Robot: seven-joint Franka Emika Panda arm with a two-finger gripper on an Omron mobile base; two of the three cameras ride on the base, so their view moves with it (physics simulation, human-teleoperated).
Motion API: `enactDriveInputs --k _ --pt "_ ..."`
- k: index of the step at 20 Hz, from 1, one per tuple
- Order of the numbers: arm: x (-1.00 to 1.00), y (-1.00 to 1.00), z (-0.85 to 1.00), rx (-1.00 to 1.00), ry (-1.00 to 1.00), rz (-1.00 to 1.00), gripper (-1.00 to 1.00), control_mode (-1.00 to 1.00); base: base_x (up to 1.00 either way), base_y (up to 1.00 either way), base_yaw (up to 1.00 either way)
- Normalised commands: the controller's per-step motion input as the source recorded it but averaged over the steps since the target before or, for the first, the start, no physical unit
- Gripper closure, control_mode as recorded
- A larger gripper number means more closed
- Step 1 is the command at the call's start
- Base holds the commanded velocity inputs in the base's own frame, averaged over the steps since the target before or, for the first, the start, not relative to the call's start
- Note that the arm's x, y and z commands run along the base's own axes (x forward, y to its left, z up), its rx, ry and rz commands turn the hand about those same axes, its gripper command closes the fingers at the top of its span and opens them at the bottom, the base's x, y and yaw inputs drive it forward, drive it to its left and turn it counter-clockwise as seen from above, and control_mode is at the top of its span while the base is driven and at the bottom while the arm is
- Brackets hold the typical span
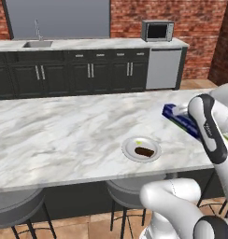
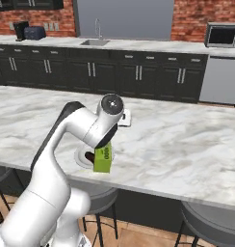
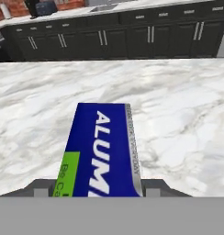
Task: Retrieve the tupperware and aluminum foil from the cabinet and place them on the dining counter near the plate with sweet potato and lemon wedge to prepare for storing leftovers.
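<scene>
My gripper (image 3: 98,189) is shut on a long blue aluminum foil box (image 3: 104,147) with a green end panel; the box runs forward between the fingers over the marble dining counter (image 3: 187,119). In the left base view the foil box (image 1: 180,119) sits low over the counter's right part, half hidden by my arm, just right of and behind a white plate (image 1: 141,149) with a brown sweet potato (image 1: 144,151) and a lemon wedge (image 1: 140,142). I cannot tell whether the box touches the counter. In the right base view its green end (image 2: 103,160) hangs beside the plate (image 2: 82,159).
Grey stools (image 1: 15,205) (image 1: 130,190) stand under the counter's near edge. Across the aisle are dark base cabinets (image 1: 88,74), a sink (image 1: 37,44), a microwave (image 1: 157,31) and a dishwasher (image 1: 163,68). A toaster (image 2: 34,33) sits at the far left.
</scene>
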Motion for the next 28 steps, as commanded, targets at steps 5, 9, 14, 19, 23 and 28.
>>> enactDriveInputs --k 5,9,14,19,23,28 --pt "0.54 -0.47 -0.7 0.0 0.0 -0.11 1.0 -1.0 0.0 0.0 0.0" --pt "0.68 -0.07 -0.77 0.0 0.0 -0.02 1.0 -1.0 0.0 0.0 0.0" --pt "0.81 0.0 -0.63 0.0 0.0 0.0 1.0 -1.0 0.0 0.0 0.0" --pt "0.86 -0.17 -0.51 0.02 0.0 -0.03 1.0 -1.0 0.0 0.0 0.0" --pt "0.86 -0.31 -0.53 0.03 0.0 -0.04 1.0 -1.0 0.0 0.0 0.0" --pt "0.7 -0.49 -0.6 0.04 0.0 -0.03 1.0 -1.0 0.0 0.0 0.0"
